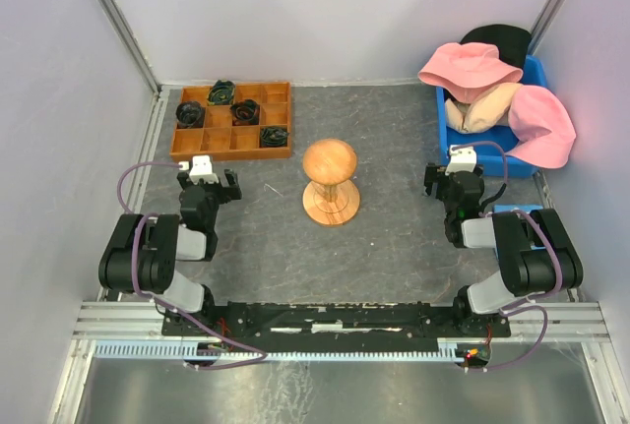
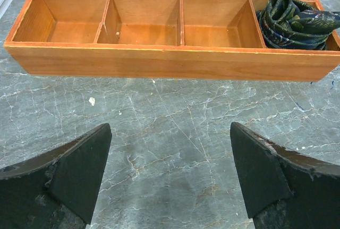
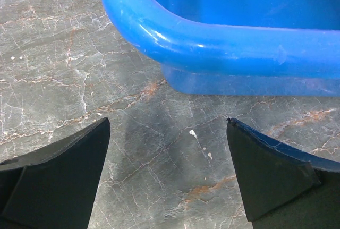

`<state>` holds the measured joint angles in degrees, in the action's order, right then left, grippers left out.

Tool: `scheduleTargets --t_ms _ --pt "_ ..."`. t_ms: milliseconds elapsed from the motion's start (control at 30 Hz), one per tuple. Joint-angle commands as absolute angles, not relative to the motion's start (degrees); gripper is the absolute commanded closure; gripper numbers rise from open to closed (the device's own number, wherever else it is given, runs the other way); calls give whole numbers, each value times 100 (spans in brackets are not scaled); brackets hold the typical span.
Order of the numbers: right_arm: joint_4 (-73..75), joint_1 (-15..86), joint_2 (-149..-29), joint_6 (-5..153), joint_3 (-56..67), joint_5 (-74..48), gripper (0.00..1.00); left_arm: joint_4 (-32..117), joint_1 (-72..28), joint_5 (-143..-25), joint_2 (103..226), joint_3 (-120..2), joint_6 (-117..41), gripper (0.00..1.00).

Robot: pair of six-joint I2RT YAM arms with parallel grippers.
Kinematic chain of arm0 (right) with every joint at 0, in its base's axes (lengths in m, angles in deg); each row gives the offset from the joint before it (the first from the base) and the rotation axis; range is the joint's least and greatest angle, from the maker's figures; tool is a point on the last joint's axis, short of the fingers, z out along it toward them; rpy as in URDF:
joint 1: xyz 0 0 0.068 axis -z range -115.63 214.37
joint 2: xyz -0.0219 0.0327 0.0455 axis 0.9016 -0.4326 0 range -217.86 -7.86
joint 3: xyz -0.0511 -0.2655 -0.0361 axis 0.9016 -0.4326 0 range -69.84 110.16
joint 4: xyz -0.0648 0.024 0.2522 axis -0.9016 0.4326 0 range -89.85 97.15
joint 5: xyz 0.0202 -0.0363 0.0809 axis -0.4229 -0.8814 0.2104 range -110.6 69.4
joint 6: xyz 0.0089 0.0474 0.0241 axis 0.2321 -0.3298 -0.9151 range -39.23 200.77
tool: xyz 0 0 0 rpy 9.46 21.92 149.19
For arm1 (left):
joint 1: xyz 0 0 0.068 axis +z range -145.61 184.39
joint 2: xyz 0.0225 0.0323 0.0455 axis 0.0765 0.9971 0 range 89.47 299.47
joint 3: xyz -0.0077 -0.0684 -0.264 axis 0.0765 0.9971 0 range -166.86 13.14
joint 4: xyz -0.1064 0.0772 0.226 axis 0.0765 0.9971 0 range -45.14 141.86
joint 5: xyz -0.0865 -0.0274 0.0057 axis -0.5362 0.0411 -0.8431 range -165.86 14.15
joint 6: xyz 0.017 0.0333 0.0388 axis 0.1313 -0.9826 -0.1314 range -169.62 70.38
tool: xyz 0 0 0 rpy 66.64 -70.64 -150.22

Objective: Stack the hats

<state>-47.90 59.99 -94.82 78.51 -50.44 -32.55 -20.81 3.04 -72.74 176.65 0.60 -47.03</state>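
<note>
Several hats lie piled in a blue bin [image 1: 536,75] at the far right: a pink hat [image 1: 468,65] on top, a second pink hat [image 1: 543,127] hanging over the bin's right rim, a beige hat [image 1: 480,109] between them, a black hat [image 1: 502,38] at the back. My right gripper [image 1: 456,176] is open and empty, low over the table just in front of the bin [image 3: 223,37]; its own view [image 3: 169,133] shows bare table between the fingers. My left gripper [image 1: 209,180] is open and empty in front of the wooden tray [image 2: 170,61].
A mushroom-shaped wooden stand [image 1: 331,182] is at the table's middle. The wooden compartment tray [image 1: 234,119] at the far left holds several dark coiled bundles [image 2: 297,22]. Grey walls close in the left, back and right sides.
</note>
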Motion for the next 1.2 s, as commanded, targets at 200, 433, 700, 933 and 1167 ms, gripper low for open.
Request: scheduleTargets --t_ms 200,433,700,933,1167 --pt "-4933 6025 -9468 7858 -4875 -3264 1 -2256 324 -7153 17652 -42 -4909 1" --pt "-4421 6020 -9123 7984 -4773 -3011 1 -1686 114 -6233 16994 -127 -4831 1" --pt "-1258 6021 -7435 7473 -3312 -2788 1 2625 95 -6683 15218 -1860 -3658 1" --pt "1258 6019 -7199 7159 -1457 -3257 1 3905 -304 -7218 14496 -2576 -3110 1" --pt "3006 6303 -8689 6317 937 -2586 1 5014 -685 -7203 14706 -3399 -3120 1"
